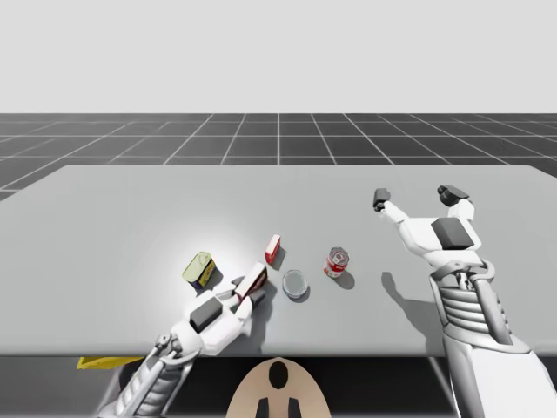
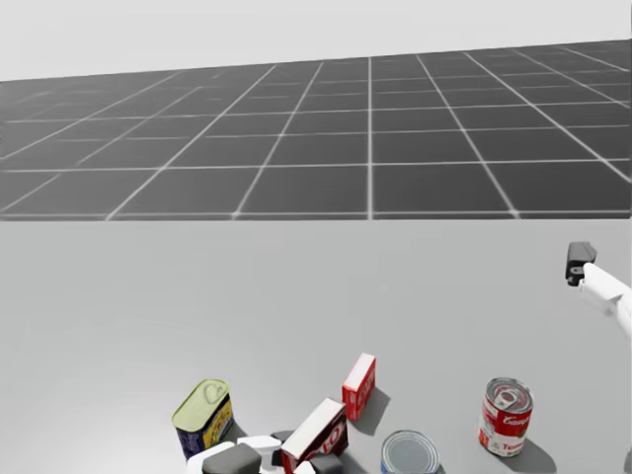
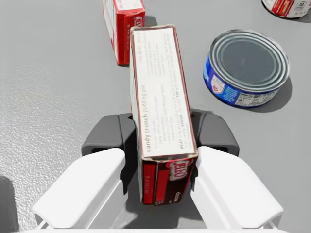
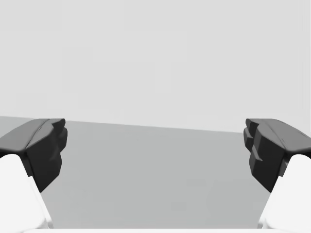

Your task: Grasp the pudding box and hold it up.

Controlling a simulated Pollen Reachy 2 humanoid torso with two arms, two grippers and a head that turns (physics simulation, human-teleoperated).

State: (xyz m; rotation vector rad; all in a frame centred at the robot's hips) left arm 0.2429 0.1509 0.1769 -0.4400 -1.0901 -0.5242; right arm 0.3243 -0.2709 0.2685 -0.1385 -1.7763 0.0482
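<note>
Pudding box (image 3: 163,97): I judge it a light card carton, stiff but crushable and a little slick, best held across its narrow width. My left claw (image 3: 161,136) is clamped there, pads on both long sides, near one end. The box sits tilted near the counter's (image 1: 130,226) front edge. My right claw (image 4: 155,145) is spread wide, holding nothing, well apart.

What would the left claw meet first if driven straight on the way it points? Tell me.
Probably the small red box, which stands beyond the far end of the pudding box that my left claw grips, slightly off to one side. The gap between them is unclear.
</note>
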